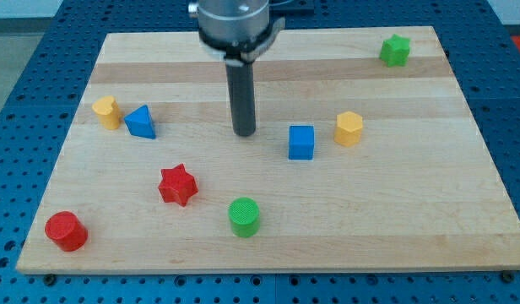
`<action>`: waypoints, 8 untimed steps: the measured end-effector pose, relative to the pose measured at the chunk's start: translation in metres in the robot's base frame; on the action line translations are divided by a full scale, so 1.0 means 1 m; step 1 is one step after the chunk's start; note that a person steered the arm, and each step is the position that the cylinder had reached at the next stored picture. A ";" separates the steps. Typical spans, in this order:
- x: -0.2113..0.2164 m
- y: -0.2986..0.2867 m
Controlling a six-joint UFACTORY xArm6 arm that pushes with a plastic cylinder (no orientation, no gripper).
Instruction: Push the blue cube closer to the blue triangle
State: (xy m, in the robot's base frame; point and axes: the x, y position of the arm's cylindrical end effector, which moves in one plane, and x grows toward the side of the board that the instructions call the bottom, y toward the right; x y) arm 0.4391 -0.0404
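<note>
The blue cube point(301, 142) sits right of the board's middle. The blue triangle point(141, 122) sits at the view's left, next to a yellow block point(107, 111). My tip point(245, 133) rests on the board between them, a short gap to the left of the blue cube and slightly above its level, far to the right of the blue triangle. The tip touches no block.
A yellow hexagonal block point(349, 128) stands just right of the blue cube. A red star point(177, 185), a green cylinder point(244, 217) and a red cylinder point(66, 230) lie toward the view's bottom. A green star point(395, 51) is at the top right. The wooden board point(412, 219) ends on all sides.
</note>
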 end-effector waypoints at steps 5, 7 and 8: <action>0.059 0.149; 0.027 0.111; 0.026 0.090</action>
State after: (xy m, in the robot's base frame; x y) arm 0.4647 0.0493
